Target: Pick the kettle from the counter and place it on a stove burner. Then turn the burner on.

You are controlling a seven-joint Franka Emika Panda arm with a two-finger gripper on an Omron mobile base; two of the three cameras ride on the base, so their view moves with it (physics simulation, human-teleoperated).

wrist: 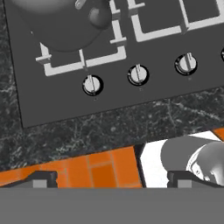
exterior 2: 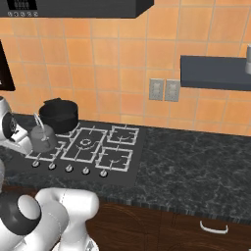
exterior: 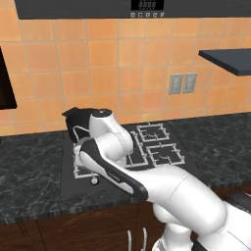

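Kettle (exterior 2: 43, 137) seated on front-left burner grate of stove (exterior 2: 128, 172), apart from black pot (exterior 2: 59, 114) behind. Gripper (wrist: 111, 178) held wide open, empty, above knob row. Risk judged: neighbouring knob turned instead of leftmost knob (wrist: 92, 85); wrong burner lit.

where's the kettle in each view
Left base view: can't make it out; the arm covers the stove's front-left burner.
Right base view: kettle at left, on the front-left burner, before the black pot.
Hand view: top left, on a grate above the knobs.
Shared landmark: the knob row.
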